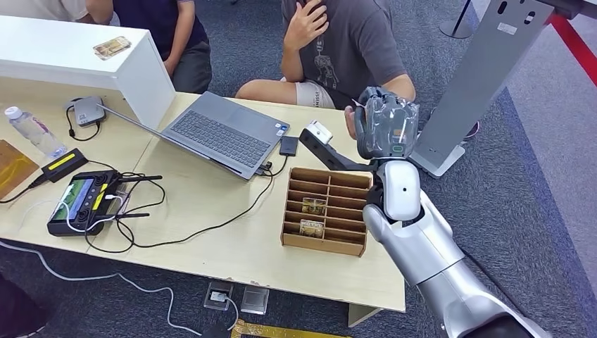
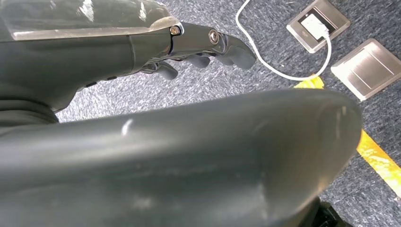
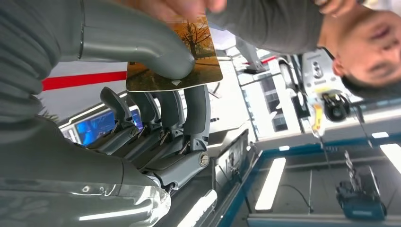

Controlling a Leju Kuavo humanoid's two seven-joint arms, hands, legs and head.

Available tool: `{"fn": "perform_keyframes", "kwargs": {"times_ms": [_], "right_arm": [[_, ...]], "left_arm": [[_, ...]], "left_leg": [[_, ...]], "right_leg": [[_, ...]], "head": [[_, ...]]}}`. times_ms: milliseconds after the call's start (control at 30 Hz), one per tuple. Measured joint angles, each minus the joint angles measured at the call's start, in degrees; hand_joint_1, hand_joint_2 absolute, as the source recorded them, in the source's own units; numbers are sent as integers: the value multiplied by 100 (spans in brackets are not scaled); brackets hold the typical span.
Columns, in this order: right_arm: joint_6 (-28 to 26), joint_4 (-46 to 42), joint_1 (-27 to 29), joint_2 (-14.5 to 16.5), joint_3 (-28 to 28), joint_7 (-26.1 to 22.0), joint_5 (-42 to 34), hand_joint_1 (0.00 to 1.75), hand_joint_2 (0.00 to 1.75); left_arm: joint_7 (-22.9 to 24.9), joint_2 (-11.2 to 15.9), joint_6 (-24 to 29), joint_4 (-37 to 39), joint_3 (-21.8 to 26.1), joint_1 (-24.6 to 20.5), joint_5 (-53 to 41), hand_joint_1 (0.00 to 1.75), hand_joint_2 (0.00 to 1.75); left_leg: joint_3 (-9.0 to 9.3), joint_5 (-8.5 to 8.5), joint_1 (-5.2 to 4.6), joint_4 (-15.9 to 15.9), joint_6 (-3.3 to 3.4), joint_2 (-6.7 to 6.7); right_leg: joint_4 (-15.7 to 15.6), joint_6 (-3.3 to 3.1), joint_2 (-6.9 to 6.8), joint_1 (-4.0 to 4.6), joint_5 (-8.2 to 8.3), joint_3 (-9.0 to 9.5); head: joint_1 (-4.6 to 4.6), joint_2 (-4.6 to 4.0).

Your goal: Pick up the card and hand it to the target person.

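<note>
My right hand (image 1: 386, 123) is raised past the table's far edge, in front of a seated person in a grey shirt (image 1: 352, 42). In the right wrist view the card (image 3: 189, 56), printed with an orange tree scene, is pinched between my thumb (image 3: 142, 42) and the dark fingers (image 3: 189, 109) of that right hand (image 3: 142, 142). The person's fingers (image 3: 189, 7) touch the card's far edge. A wooden divided box (image 1: 352, 243) on the table holds two more cards (image 1: 314, 206). My left hand (image 2: 198, 47) hangs over the carpet, loosely curved and holding nothing.
An open laptop (image 1: 218, 134), a controller with a screen (image 1: 84, 201), loose cables and a water bottle (image 1: 32, 130) lie on the table's left part. A white box (image 1: 84, 56) stands at the back left, a second person (image 1: 176, 35) behind it. A grey post (image 1: 486, 70) stands right.
</note>
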Motion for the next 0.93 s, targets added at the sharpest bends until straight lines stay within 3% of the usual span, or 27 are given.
{"fn": "perform_keyframes", "kwargs": {"times_ms": [167, 233, 367, 400, 933], "right_arm": [[-16, 685, -119, 88, 33, -44, 3, 142, 175], [-16, 914, -155, 124, 45, -58, 2, 131, 175], [12, 1240, -186, 188, 65, -59, 13, 9, 175], [30, 1311, -191, 207, 69, -57, 20, 0, 175], [-127, 1706, -236, 426, 128, -147, -216, 0, 175]], "left_arm": [[0, -1, -2, 0, 1, 0, -1, 0, 0], [0, 0, -7, 0, 2, 0, -1, 0, 0], [4, -1, -8, 0, 1, 1, 2, 0, 0], [5, -2, -7, 0, 1, 1, 4, 0, 0], [10, -2, 30, 0, 2, 3, 48, 0, 0]], "left_leg": [[0, 0, 0, 0, 0, 0], [0, 0, 0, 0, 0, 0], [-1, 0, 0, 0, 0, 0], [-1, 0, 0, 0, 0, 0], [0, 0, 0, 0, 0, 0]], "right_leg": [[0, 0, 0, 0, 0, 0], [0, 0, 0, 0, 0, 0], [0, 0, 0, 0, 0, -1], [0, 0, 0, 0, 0, -1], [0, 0, 0, 0, 0, -2]], "head": [[4, 0], [4, 0], [4, 0], [4, 0], [5, 0]]}}
